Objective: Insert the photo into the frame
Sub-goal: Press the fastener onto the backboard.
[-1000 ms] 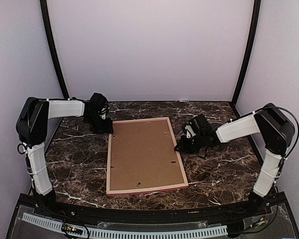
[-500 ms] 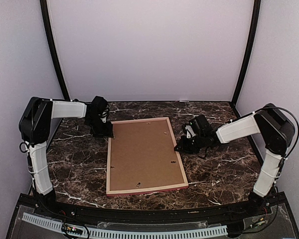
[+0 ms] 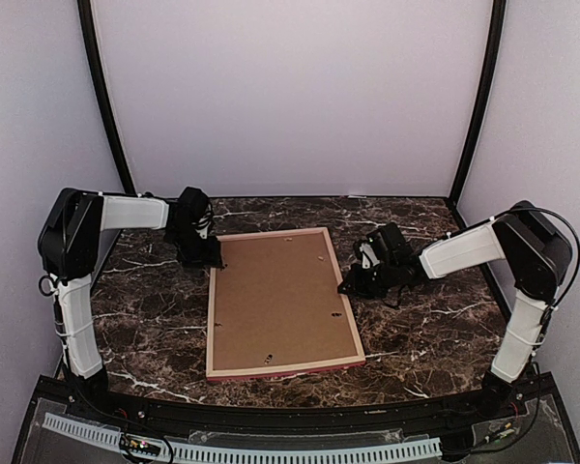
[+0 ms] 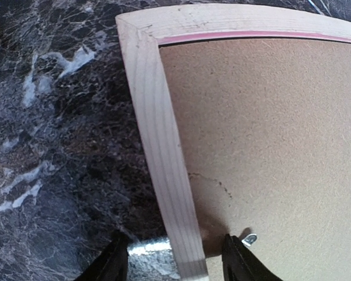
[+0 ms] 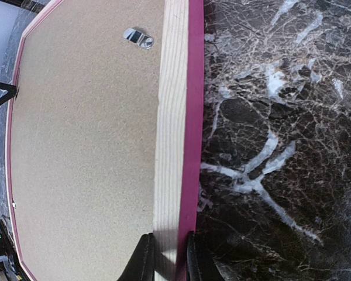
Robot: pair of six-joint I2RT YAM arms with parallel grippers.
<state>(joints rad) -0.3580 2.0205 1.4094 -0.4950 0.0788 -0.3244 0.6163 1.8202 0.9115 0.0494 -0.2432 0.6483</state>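
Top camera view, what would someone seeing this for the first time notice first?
A large, thin wooden picture frame with a pink edge lies face down in the middle of the dark marbled table, its plain brown backing board facing up. The right gripper pinches its right rail, while the left gripper straddles the left rail near the far corner, open.

Top: high behind the near edge, looking down toward the far side, whole table (image 3: 145, 329) covered. Left wrist: close above the frame (image 4: 155, 134), far left corner. Right wrist: close along its right rail. Backing board (image 5: 88, 146) shared.
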